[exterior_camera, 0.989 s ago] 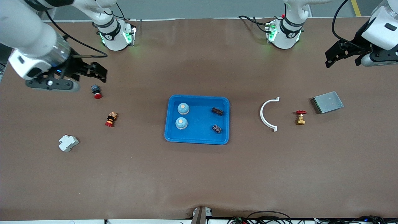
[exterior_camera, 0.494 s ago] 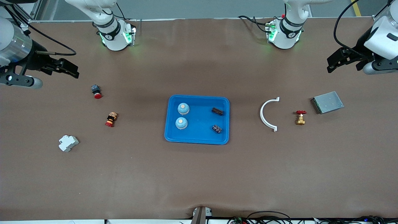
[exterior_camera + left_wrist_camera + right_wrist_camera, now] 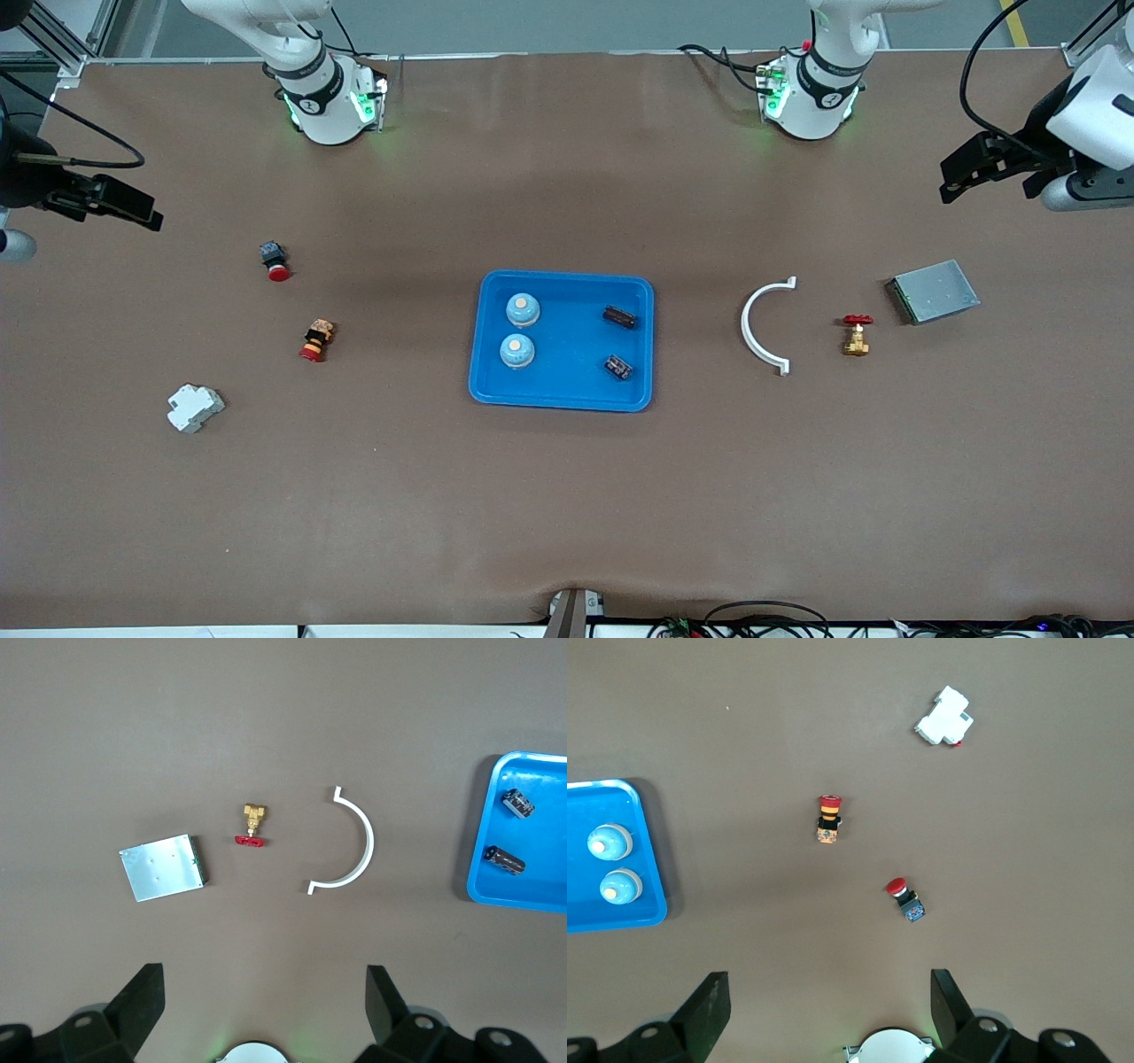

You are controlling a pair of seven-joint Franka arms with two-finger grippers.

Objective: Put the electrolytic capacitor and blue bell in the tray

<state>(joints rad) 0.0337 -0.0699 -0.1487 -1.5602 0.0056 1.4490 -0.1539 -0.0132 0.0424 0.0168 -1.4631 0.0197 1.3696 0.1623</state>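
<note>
The bright-blue tray (image 3: 563, 400) lies mid-table. In it stand two blue bells (image 3: 523, 309) (image 3: 516, 351) and lie two dark electrolytic capacitors (image 3: 619, 316) (image 3: 617, 367). My left gripper (image 3: 961, 173) hangs open and empty over the left arm's end of the table, above the grey box. Its wrist view (image 3: 263, 1010) shows the tray's rim (image 3: 514, 897) and both capacitors (image 3: 518, 803) (image 3: 504, 859). My right gripper (image 3: 128, 206) hangs open and empty over the right arm's end. Its wrist view (image 3: 824, 1010) shows the tray (image 3: 620, 920) and both bells (image 3: 609, 842) (image 3: 619, 887).
Toward the left arm's end lie a white half-ring (image 3: 757, 328), a brass valve with a red handle (image 3: 856, 334) and a grey metal box (image 3: 933, 291). Toward the right arm's end lie two red push-buttons (image 3: 275, 260) (image 3: 316, 340) and a white breaker (image 3: 195, 408).
The right arm has drawn well back toward its end of the table, nearly out of the front view. The left gripper has drifted slightly outward. Nothing on the table moved.
</note>
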